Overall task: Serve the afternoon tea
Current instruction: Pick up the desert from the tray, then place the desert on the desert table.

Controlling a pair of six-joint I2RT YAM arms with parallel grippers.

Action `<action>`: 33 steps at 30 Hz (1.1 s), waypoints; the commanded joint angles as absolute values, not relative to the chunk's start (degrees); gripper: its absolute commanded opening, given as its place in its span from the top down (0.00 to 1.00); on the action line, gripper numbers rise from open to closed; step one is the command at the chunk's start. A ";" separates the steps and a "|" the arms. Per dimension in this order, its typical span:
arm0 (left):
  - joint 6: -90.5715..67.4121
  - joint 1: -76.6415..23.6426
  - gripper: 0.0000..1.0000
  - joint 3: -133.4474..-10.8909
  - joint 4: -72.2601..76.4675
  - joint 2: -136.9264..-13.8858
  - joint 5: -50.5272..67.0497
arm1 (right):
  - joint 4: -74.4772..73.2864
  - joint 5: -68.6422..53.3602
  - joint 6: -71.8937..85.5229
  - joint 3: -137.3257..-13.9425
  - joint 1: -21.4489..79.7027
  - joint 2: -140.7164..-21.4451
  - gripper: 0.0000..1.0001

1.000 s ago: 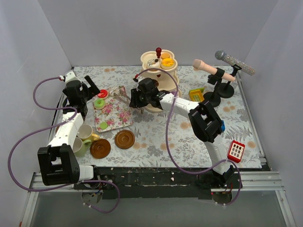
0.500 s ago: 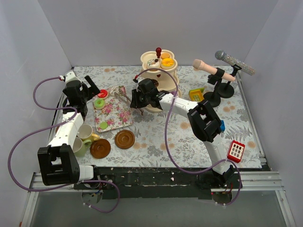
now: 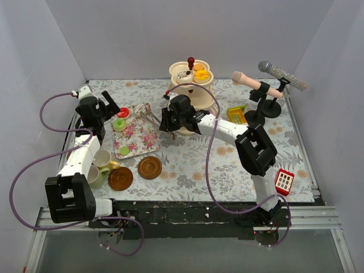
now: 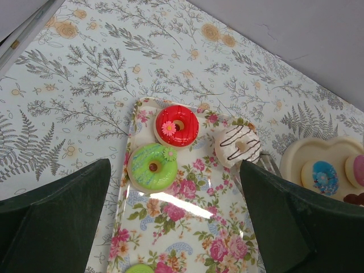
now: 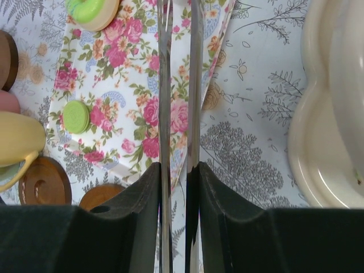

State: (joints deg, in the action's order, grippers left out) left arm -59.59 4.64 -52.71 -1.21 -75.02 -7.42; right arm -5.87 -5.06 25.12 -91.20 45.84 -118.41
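Between the closed fingers of the right gripper (image 5: 177, 170), metal tongs (image 5: 180, 85) are clamped, extended over the floral tray (image 5: 136, 114), with the cream stand (image 5: 333, 114) just beside them. Beneath the wide-spread left gripper (image 4: 175, 170), a red donut (image 4: 177, 124), a green donut (image 4: 152, 166) and a white donut (image 4: 238, 145) are seen on that tray.

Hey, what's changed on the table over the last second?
The right arm's elbow swung right, and the right gripper, shut on the metal tongs, shifted slightly right, toward the tiered stand. The tongs' tips moved with it over the floral tray. The tongs closed on the white donut. The left gripper, other donuts, cups and saucers stayed put.
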 commanded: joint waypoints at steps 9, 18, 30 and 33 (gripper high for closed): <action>-59.41 4.57 0.02 -52.29 -0.35 -74.27 -7.29 | -7.37 -8.43 21.19 -83.59 48.51 -101.09 0.85; -59.59 4.57 0.02 -51.68 -0.35 -73.74 -7.03 | -17.13 -9.75 18.54 -75.86 48.26 -85.01 0.85; -59.94 4.66 0.02 -51.24 1.23 -73.21 -6.24 | -31.02 -7.47 20.65 -68.47 42.11 -65.40 0.85; -59.94 4.66 0.02 -51.15 1.32 -73.13 -6.24 | -33.65 -7.73 20.65 -68.29 39.74 -62.50 0.85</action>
